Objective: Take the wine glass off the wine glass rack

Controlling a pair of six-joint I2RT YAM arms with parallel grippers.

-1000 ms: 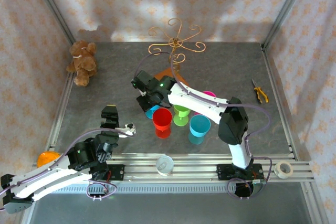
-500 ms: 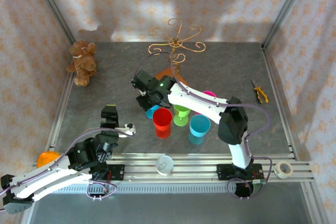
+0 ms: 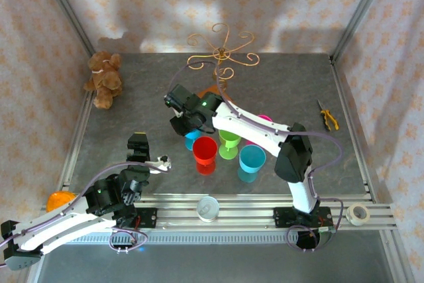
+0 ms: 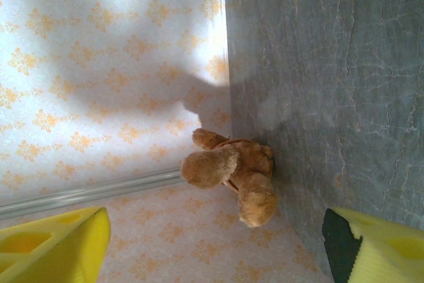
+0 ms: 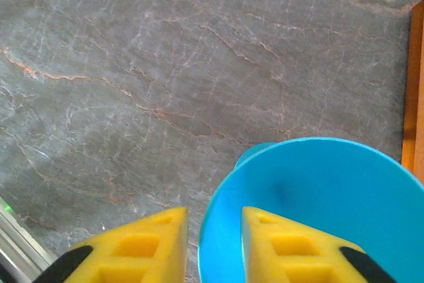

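The wine glass rack (image 3: 220, 54), gold wire with curled arms, stands at the back on a brown base (image 3: 211, 92); no glass hangs on its arms. A blue wine glass (image 3: 192, 140) stands upright on the table in front of the base. My right gripper (image 3: 184, 124) hovers over its left rim. In the right wrist view the blue wine glass (image 5: 324, 197) has its rim between the yellow fingers of the right gripper (image 5: 213, 217), with a gap on each side. My left gripper (image 3: 138, 147) is open over bare table at the near left, its jaws wide apart (image 4: 215, 220).
Red (image 3: 205, 151), green (image 3: 229, 142), light blue (image 3: 252, 160) and pink (image 3: 264, 120) glasses stand close on the right of the blue one. A teddy bear (image 3: 104, 79) sits at the back left, pliers (image 3: 327, 116) lie at the right, and a tape roll (image 3: 358, 215) rests on the front rail.
The right gripper's jaws have parted from the blue glass's rim and the gripper has shifted slightly back and left. The left arm has not moved.
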